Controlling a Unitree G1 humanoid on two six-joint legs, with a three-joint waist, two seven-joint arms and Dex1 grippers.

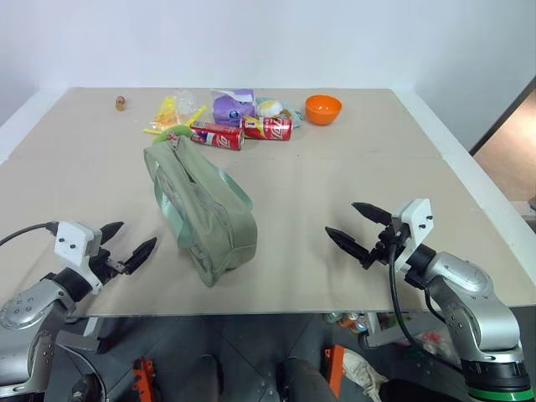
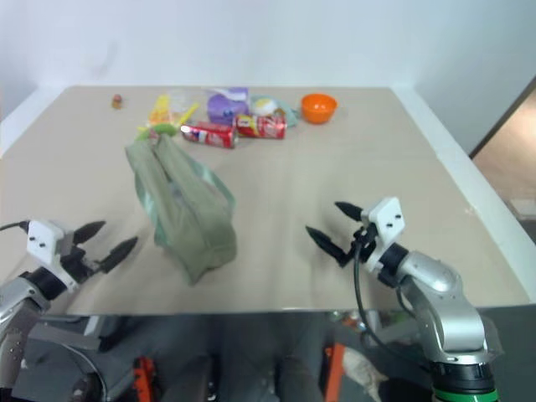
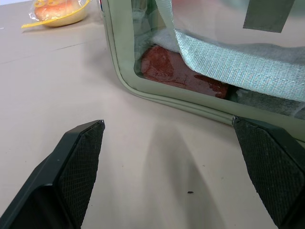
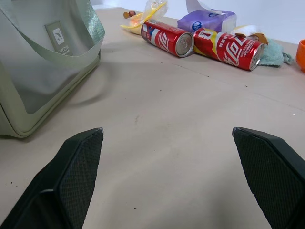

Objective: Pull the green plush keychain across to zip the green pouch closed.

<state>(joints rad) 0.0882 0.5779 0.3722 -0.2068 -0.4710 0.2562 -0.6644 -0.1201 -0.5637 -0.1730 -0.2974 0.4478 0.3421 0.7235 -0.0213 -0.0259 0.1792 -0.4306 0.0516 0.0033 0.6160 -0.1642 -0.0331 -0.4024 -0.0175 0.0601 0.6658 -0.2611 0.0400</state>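
Sage-green fabric formed the pouch (image 1: pixel 199 209), which lay on the tan table (image 1: pixel 352 176) between 2 grippers; the lime plush keychain (image 1: pixel 177 132) sat at its far end, beside 2 red cans (image 1: pixel 243 131); the left gripper (image 1: pixel 127 244) and right gripper (image 1: pixel 358 228) hovered with fingers spread wide, holding nothing, apart from the pouch; zipping seemed not yet begun; next, 1 gripper would likely need to reach the far end and pinch the keychain.

two red cans (image 1: pixel 243 131), purple packet (image 1: pixel 232 106), orange bowl (image 1: pixel 322 109), yellow snack packets (image 1: pixel 170 114) at the table's (image 1: pixel 352 176) far side
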